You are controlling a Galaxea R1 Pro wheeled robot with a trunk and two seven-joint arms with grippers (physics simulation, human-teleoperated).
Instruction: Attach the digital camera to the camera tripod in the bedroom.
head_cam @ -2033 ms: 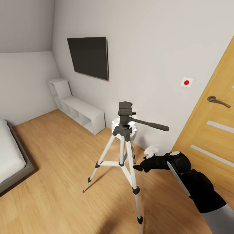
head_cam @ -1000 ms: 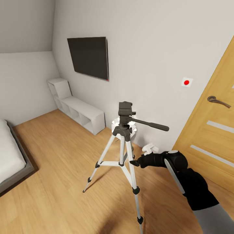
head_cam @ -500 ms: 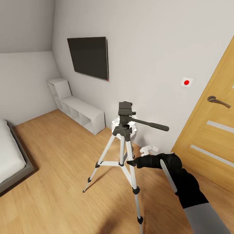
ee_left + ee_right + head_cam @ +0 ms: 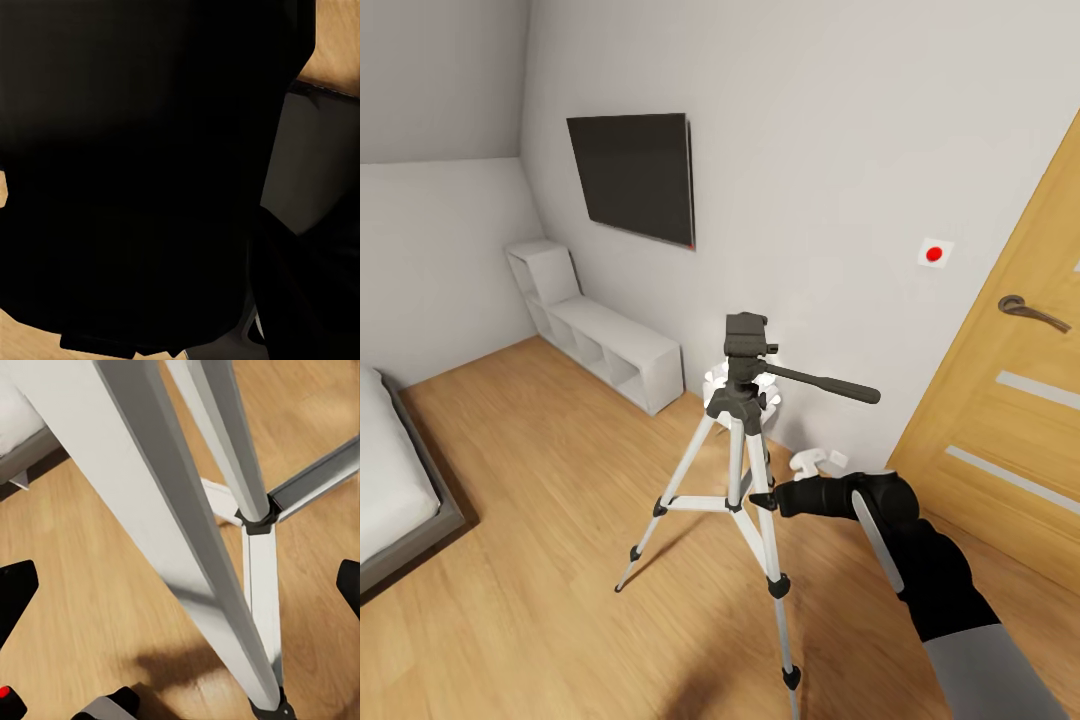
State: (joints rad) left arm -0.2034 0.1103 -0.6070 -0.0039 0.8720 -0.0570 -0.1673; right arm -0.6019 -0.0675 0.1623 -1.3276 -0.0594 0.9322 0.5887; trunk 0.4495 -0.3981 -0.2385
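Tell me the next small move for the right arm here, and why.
Probably ease the right gripper forward and close on the camera tripod leg. In the right wrist view the silver leg runs between the open fingertips, and the head view puts the gripper tip right at that leg.

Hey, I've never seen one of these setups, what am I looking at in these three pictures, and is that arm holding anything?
These are simulator renders from a two-armed wheeled robot in a bedroom. The head view looks down from its head: a camera tripod stands on the wood floor, beside a door, with a wall TV, white shelves and a bed nearby. The right gripper reaches up to a tripod leg. The right wrist view looks along that gripper: the leg runs between the open jaws, nothing held. The left wrist view is almost all dark, so its gripper's state is unclear.
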